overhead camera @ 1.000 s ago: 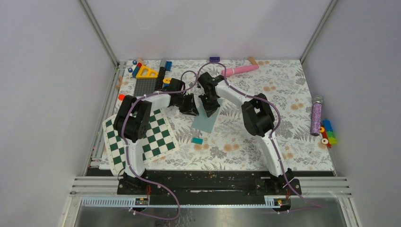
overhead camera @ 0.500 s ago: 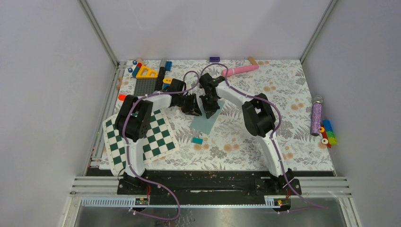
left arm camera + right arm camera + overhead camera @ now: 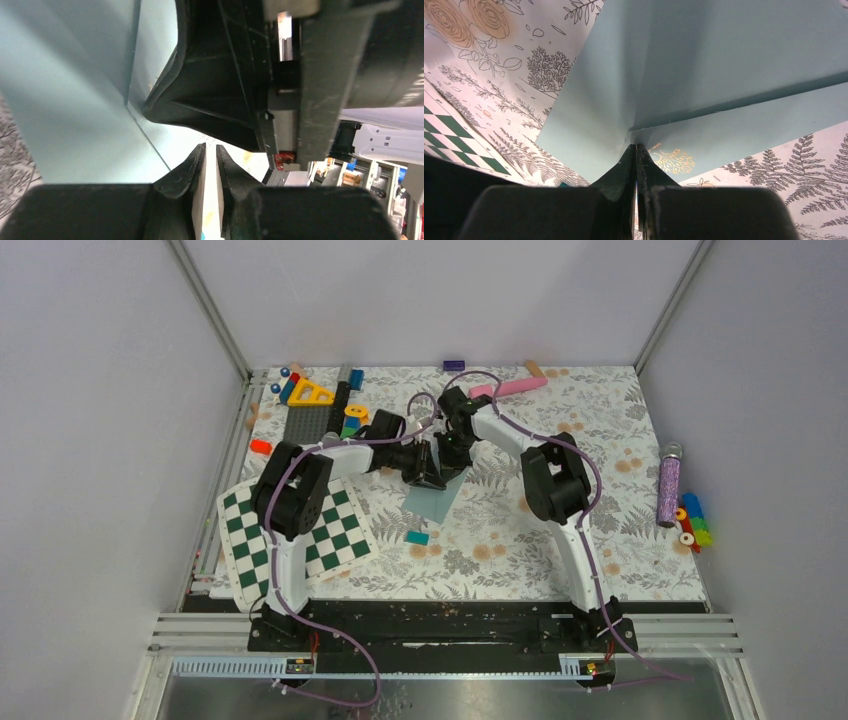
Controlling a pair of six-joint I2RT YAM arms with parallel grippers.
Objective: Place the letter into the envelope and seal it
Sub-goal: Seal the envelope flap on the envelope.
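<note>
Right pincer [image 3: 636, 149] at envelope [image 3: 724, 55] edge (tight)

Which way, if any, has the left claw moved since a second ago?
Yes. The left claw moved right in the top view, away from the checkerboard and over the envelope's far end.

Envelope [image 3: 724, 60] matt smooth paper; right end effector [image 3: 636, 150] matt blk plastic, lightly scuffed.
</note>
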